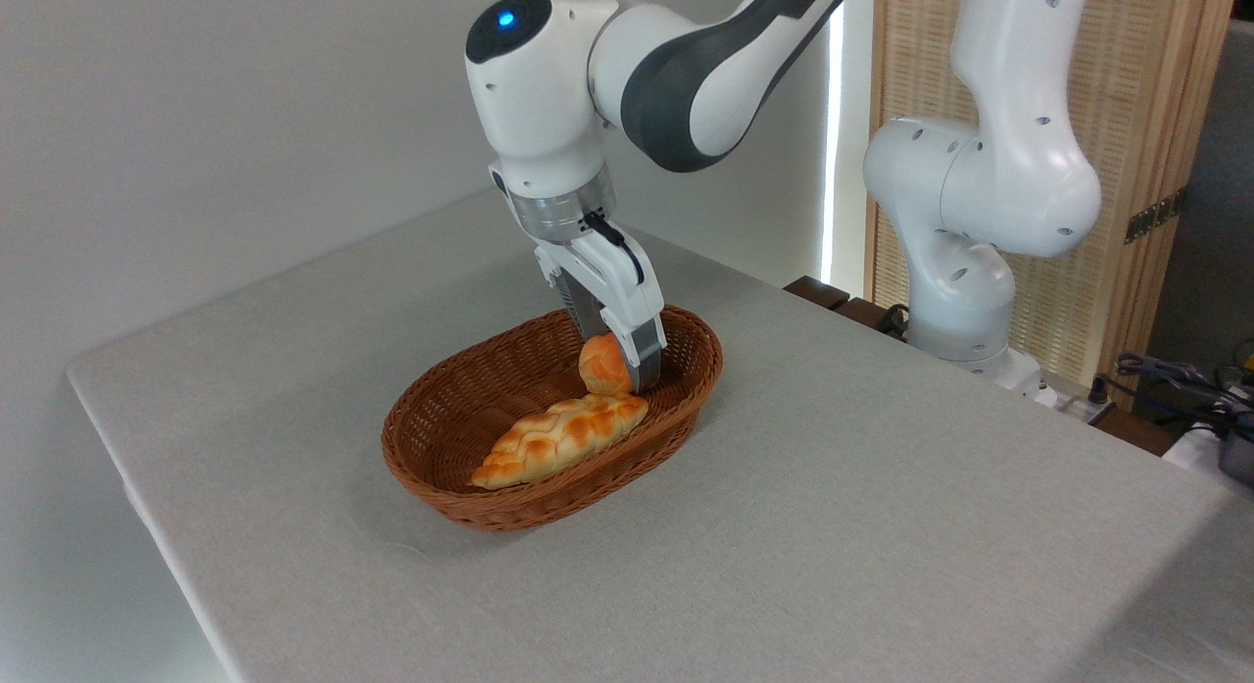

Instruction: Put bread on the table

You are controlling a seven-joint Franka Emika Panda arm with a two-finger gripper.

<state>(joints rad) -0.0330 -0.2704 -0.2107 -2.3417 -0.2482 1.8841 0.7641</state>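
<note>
Not clamped between the jaws of the white two-finger gripper (pixel 615 362), small round orange-golden bread (pixel 603 363) in the oval brown wicker basket (pixel 431 467), at its far end, just above the tip of the long pale-golden braided loaf (pixel 558 438). Jaws wide open at the bun, one grey finger (pixel 647 358) on its right. Straight up over the rim first, probably, then sideways to bare light grey cloth-covered surface (pixel 882 487) toward the right edge.

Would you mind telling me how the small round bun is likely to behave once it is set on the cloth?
The bun looks rounded, so it may roll a little on the flat table. Its small size suggests it is light. The glossy crust might slip between the jaws if they close around it.
</note>
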